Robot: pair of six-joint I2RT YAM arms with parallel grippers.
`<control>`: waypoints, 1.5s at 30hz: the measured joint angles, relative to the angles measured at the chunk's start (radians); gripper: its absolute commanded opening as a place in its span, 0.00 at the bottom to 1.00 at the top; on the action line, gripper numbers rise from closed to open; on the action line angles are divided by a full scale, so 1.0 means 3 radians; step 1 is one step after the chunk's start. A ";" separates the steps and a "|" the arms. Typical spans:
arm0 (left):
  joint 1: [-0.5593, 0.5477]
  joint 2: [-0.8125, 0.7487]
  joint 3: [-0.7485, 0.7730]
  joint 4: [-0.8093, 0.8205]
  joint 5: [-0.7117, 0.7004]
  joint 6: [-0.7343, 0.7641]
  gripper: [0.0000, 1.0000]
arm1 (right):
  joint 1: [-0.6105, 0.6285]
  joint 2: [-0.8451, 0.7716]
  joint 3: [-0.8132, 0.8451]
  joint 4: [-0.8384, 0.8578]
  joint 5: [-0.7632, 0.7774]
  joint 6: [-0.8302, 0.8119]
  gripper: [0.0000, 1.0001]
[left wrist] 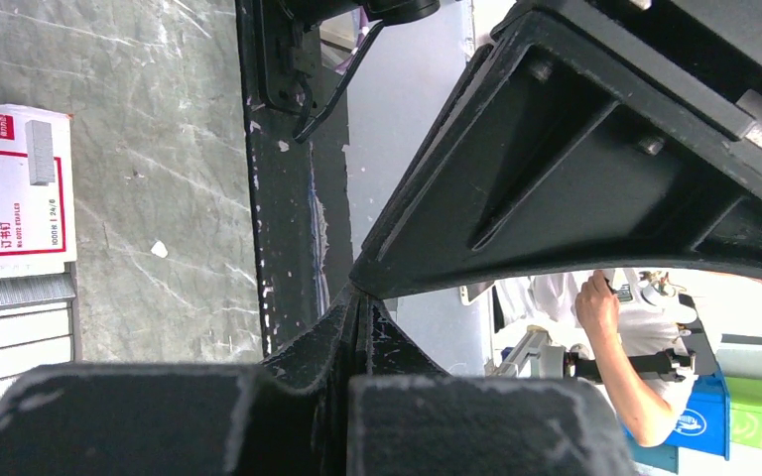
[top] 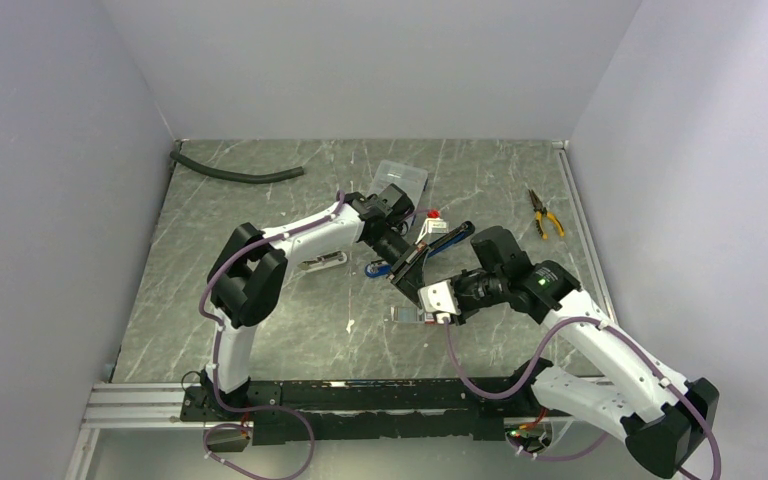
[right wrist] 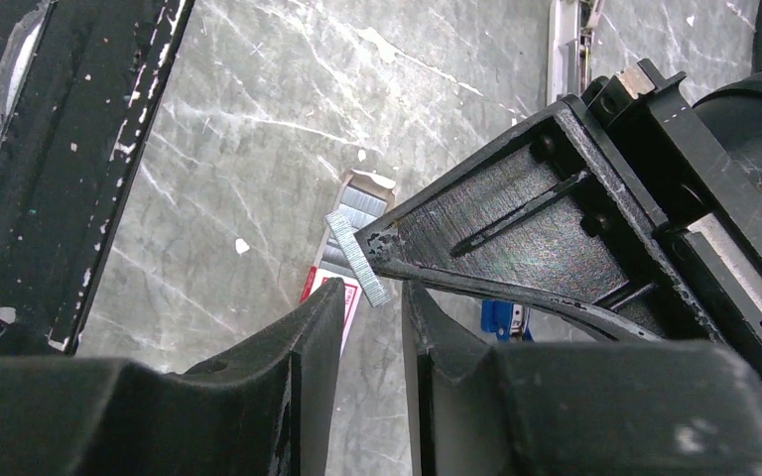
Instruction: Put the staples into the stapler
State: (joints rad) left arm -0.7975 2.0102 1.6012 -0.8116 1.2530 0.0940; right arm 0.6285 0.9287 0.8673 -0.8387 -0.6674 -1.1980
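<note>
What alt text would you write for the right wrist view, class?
The left gripper reaches in from the right, pinching a short strip of staples at its tip, just ahead of the right gripper, whose fingers stand slightly apart. Behind, a staple box lies on the marbled table.

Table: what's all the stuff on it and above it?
hose: one, black, far left
clear case: one, see-through, far middle
pliers: one, yellow handles, far right
staple box: one, white and red, middle
staples in tray: several strips, silvery, beside the box
stapler: one, black and blue, between the arms
loose staple strip: one, silvery, off the table, where both arms meet
table: one, grey marble, under everything
left fingers: two, black, shut
right fingers: two, black, slightly apart
</note>
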 measured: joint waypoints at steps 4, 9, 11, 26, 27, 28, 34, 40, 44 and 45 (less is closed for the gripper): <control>0.0000 0.0005 0.0009 -0.0010 0.0001 0.0000 0.03 | 0.0013 0.0005 0.0001 -0.0001 0.0022 0.0000 0.30; 0.0000 0.0005 0.0011 -0.0024 0.0010 0.0003 0.03 | 0.0024 0.0005 0.0001 -0.0001 0.0031 0.0000 0.28; -0.0001 0.0005 0.0011 -0.0032 0.0010 0.0003 0.03 | 0.0028 0.0006 0.0001 -0.0001 0.0031 -0.0004 0.28; -0.0009 0.0011 0.0011 -0.0045 0.0013 0.0029 0.03 | 0.0047 0.0024 0.0001 -0.0003 0.0051 -0.0023 0.21; -0.0009 0.0011 0.0011 -0.0046 0.0013 0.0034 0.03 | 0.0048 0.0024 0.0001 -0.0003 0.0051 -0.0023 0.20; -0.0010 0.0011 0.0011 -0.0047 0.0013 0.0041 0.03 | 0.0048 0.0024 0.0001 -0.0004 0.0052 -0.0023 0.20; -0.0010 0.0013 0.0011 -0.0057 0.0013 0.0061 0.03 | 0.0050 0.0024 0.0001 -0.0037 0.0060 -0.0024 0.16; -0.0010 0.0032 0.0013 -0.0056 0.0017 0.0061 0.05 | 0.0052 0.0024 0.0001 -0.0089 0.0080 -0.0024 0.14; -0.0015 0.0041 0.0013 -0.0057 0.0019 0.0070 0.21 | 0.0055 0.0024 0.0001 -0.0100 0.0090 -0.0023 0.14; -0.0015 0.0041 0.0013 -0.0058 0.0017 0.0074 0.25 | 0.0055 0.0023 0.0001 -0.0103 0.0092 -0.0024 0.14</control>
State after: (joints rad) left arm -0.8021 2.0224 1.6051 -0.8291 1.2579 0.1162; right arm 0.6449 0.9356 0.8677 -0.8696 -0.6399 -1.2053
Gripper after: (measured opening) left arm 0.150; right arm 0.145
